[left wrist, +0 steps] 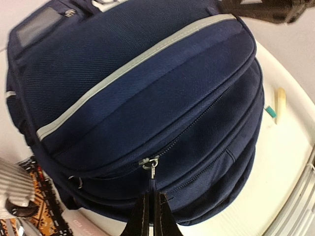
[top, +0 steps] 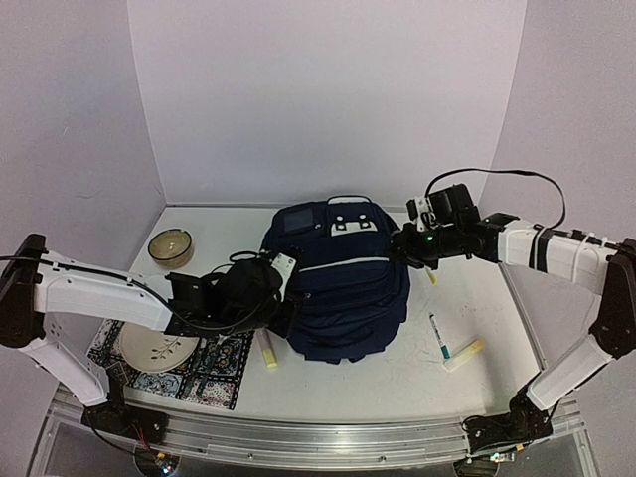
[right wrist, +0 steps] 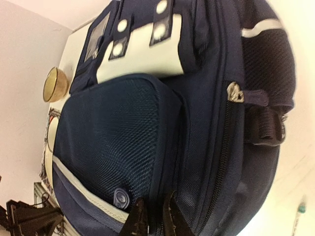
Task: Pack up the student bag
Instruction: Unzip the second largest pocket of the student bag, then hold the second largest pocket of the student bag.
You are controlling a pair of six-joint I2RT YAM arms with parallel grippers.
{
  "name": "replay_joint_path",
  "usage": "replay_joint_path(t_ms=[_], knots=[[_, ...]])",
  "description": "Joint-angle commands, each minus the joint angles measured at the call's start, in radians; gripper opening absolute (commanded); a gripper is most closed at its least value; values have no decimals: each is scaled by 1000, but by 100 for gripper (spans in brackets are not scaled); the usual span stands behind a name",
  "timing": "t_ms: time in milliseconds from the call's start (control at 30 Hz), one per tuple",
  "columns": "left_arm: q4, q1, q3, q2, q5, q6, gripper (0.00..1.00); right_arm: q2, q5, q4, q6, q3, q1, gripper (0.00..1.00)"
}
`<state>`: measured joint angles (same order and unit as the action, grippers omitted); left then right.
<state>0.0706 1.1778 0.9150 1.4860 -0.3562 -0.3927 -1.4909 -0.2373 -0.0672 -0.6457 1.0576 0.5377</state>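
Note:
The student bag [top: 338, 288], a dark navy backpack with a white stripe, lies flat in the middle of the table. My left gripper [top: 283, 273] is at its left side. In the left wrist view it [left wrist: 151, 199] is shut on the dark pull tab of a zipper [left wrist: 150, 163], and the zipper looks closed. My right gripper [top: 402, 243] is at the bag's upper right edge. In the right wrist view it [right wrist: 155, 206] pinches a fold of the bag's fabric [right wrist: 118, 128] beside the mesh pocket.
A yellow bowl [top: 171, 245] stands at the back left. A plate [top: 154, 348] lies on a patterned mat [top: 204, 370] at the front left. A yellow stick [top: 268, 350] lies by the bag's front. A marker [top: 438, 336] and another yellow stick [top: 463, 354] lie to the right.

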Motion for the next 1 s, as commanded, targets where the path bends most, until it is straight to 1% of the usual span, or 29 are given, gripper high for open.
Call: replay_joint_path(t_ms=[0, 67, 167, 233, 333, 433, 567, 867, 900, 967], knots=[[-47, 0, 122, 77, 134, 24, 0, 121, 66, -51, -24, -33, -9, 31], [-56, 0, 156, 108, 166, 27, 0, 179, 65, -55, -50, -82, 11, 42], [-66, -1, 193, 142, 202, 32, 0, 249, 68, -78, -121, -160, 48, 54], [-66, 0, 212, 160, 225, 32, 0, 293, 88, -128, -190, -234, 81, 60], [-88, 1, 232, 174, 251, 27, 0, 332, 139, -213, -310, -324, 143, 63], [-104, 2, 246, 183, 273, 18, 0, 329, 184, -299, -403, -398, 188, 66], [-110, 1, 258, 187, 292, 16, 0, 282, 208, -382, -465, -430, 216, 66], [-112, 3, 256, 184, 314, 12, 0, 142, 183, -420, -485, -345, 219, 68], [-112, 3, 254, 182, 315, 12, 0, 131, 181, -419, -483, -338, 219, 67], [-111, 3, 249, 175, 311, 20, 0, 119, 179, -419, -479, -330, 219, 63]])
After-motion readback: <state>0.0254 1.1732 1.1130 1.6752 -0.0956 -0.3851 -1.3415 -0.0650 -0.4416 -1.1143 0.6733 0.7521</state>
